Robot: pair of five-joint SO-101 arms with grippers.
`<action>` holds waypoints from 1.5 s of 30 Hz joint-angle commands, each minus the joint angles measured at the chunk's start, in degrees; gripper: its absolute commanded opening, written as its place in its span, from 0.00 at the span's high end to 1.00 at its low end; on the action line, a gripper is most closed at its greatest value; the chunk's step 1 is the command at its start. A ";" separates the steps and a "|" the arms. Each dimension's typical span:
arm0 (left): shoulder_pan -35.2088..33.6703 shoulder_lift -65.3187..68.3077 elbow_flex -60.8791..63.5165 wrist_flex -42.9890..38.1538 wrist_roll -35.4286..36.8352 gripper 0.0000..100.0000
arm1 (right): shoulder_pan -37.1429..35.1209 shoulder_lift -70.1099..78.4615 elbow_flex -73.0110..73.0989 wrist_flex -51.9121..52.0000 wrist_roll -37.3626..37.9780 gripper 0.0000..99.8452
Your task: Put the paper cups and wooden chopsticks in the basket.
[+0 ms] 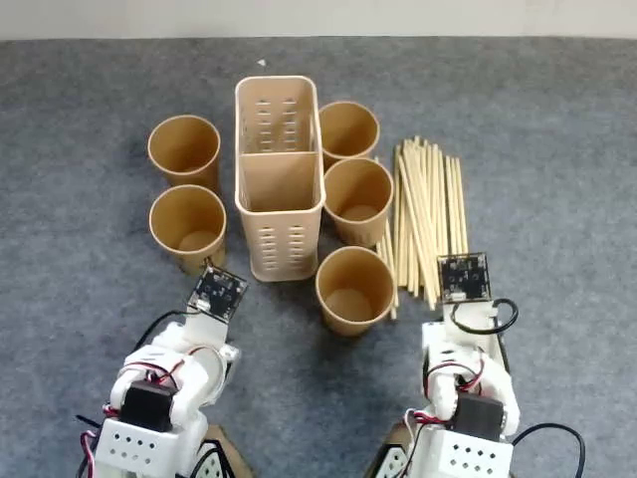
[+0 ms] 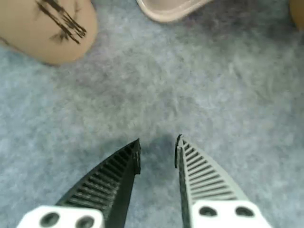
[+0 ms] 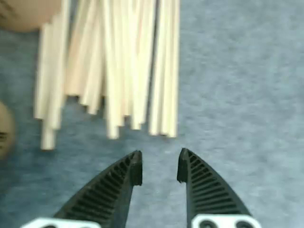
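Note:
Several brown paper cups stand around a tall beige basket (image 1: pixel 279 179) with two compartments: two to its left (image 1: pixel 187 227), three to its right (image 1: pixel 353 289). A bundle of wooden chopsticks (image 1: pixel 428 214) lies flat on the right. My left gripper (image 2: pixel 157 152) is open and holds nothing, low over the carpet, short of a cup (image 2: pixel 47 28) and the basket's foot (image 2: pixel 171 9). My right gripper (image 3: pixel 160 164) is open with nothing in it, just short of the near ends of the chopsticks (image 3: pixel 118 61).
The grey carpet (image 1: pixel 557 149) covers the whole table. The left arm (image 1: pixel 214 294) sits near the front left cup, the right arm (image 1: pixel 465 277) beside the front right cup. A cup's edge (image 3: pixel 4 128) shows beside the right gripper.

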 commanded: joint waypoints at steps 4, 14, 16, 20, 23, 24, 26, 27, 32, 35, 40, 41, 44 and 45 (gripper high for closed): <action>-6.64 -0.31 -3.21 -9.05 -12.66 0.85 | 2.51 -0.22 -11.56 3.21 -0.70 0.86; -21.58 4.53 -38.55 -5.36 -13.89 0.78 | -8.66 12.44 -29.05 10.95 -5.27 0.86; -22.02 12.00 -46.37 -2.81 -13.71 0.78 | -10.24 20.79 -34.07 9.89 -7.21 0.86; -22.02 34.15 -63.08 3.08 -10.64 0.78 | -15.69 39.16 -46.55 9.89 -13.36 0.86; -22.02 51.82 -77.49 9.23 -6.68 0.78 | -19.65 52.26 -53.76 9.63 -16.88 0.86; -21.93 56.92 -82.33 11.43 -5.71 0.78 | -20.70 55.96 -55.34 9.63 -17.93 0.86; -21.93 66.42 -92.00 16.09 -3.60 0.77 | -22.02 62.64 -57.80 9.71 -19.96 0.86; -21.93 70.64 -96.57 18.29 -2.20 0.75 | -22.37 65.19 -58.51 9.45 -20.66 0.86; -21.93 86.02 -109.49 23.56 0.70 0.72 | -23.96 70.81 -59.56 7.78 -22.59 0.86; -21.93 91.12 -109.41 23.47 0.62 0.72 | -24.13 71.16 -59.47 5.41 -22.59 0.86; -23.87 96.13 -109.41 21.80 0.53 0.72 | -24.13 71.43 -56.57 4.97 -22.42 0.86; -24.13 97.01 -109.23 21.54 0.44 0.72 | -24.13 71.43 -56.13 4.97 -22.33 0.86; -25.27 98.68 -106.86 20.40 0.35 0.72 | -23.96 71.25 -55.69 4.97 -22.24 0.86; -25.54 98.77 -105.89 19.69 0.26 0.72 | -23.87 70.99 -55.69 5.32 -22.24 0.86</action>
